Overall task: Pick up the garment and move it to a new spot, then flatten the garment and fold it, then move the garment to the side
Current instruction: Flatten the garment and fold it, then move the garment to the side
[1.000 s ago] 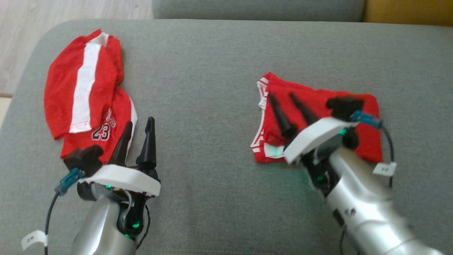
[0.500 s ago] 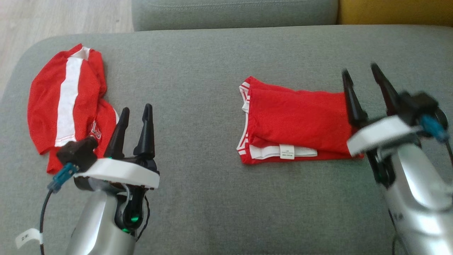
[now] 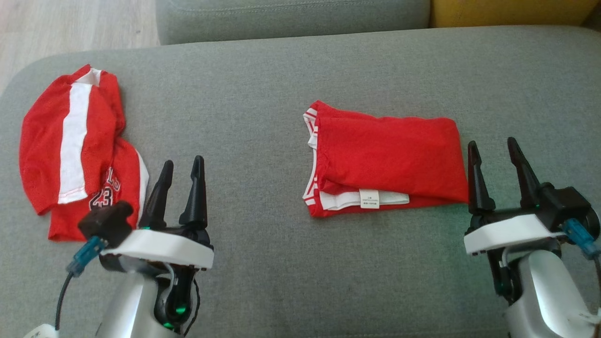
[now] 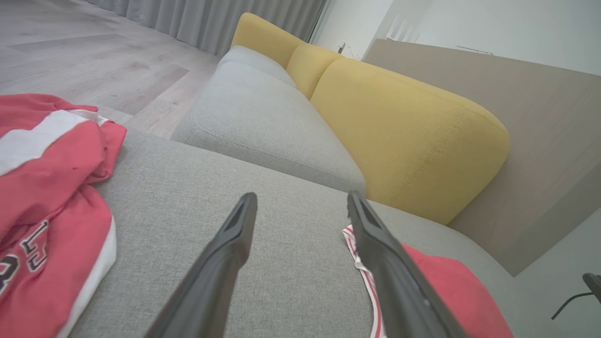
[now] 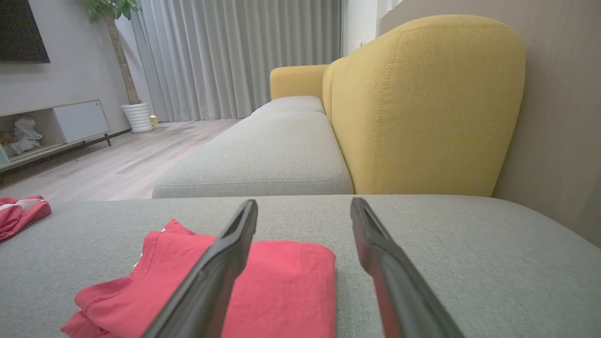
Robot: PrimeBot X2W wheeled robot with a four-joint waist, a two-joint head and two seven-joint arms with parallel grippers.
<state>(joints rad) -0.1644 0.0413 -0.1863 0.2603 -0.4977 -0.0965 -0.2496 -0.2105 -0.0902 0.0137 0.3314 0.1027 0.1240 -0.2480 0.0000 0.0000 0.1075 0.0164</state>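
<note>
Head view: a folded red cloth garment with white-striped trim (image 3: pixel 389 159) lies flat on the grey fabric sofa seat (image 3: pixel 263 94), somewhat toward its right edge. The right tool (image 3: pixel 491 142) hovers just beside the garment's right side, fingers spread and holding nothing. The left tool (image 3: pixel 183 162) is likewise spread and empty, next to a crumpled red-and-white mesh jersey (image 3: pixel 70 141) near the seat's left edge.
</note>
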